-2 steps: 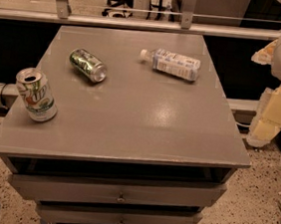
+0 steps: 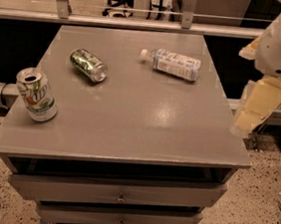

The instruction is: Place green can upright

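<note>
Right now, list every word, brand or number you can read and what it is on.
Only "7UP" reads clearly.
Green can, lying on its side: pale script, blurred.
White can, upright: green-red logo, reads "7UP".
Clear bottle, lying down: label print too small.
Tool, beyond the table's right edge: no visible markings.

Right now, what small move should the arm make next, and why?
Probably swing the gripper over the cabinet top toward the green can. The can lies on its side at the far left of the top, while the gripper hangs beyond the right edge, well away. The plastic bottle lies near that path, so pass above it.
</note>
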`<state>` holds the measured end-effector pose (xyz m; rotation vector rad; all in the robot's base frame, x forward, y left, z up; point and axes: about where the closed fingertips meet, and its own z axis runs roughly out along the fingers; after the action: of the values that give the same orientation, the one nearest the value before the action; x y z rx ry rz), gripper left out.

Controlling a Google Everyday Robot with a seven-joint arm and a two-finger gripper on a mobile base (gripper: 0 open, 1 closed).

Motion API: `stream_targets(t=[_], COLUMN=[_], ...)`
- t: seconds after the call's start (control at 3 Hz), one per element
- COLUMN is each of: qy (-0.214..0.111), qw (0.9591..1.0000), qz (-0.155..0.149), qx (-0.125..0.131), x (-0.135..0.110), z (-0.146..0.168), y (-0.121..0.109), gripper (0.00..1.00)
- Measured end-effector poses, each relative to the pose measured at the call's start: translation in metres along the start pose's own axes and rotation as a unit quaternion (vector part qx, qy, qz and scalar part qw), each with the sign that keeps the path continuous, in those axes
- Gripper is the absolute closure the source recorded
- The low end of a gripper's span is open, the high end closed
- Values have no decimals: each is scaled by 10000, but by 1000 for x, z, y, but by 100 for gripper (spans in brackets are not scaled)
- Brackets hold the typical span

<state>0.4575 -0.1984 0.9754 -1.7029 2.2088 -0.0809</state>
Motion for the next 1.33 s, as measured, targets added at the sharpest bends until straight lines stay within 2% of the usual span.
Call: stream_targets(t=[0.33,0.67,1.33], qy=[-246,-383,-539], qw=[9997,9990,9973], qz=[43,141,297], qx=[-50,-188,-407], x=[-47,-127,-236], z=[25,76,146], y=[-21,-56,-90], gripper=[0,0,0])
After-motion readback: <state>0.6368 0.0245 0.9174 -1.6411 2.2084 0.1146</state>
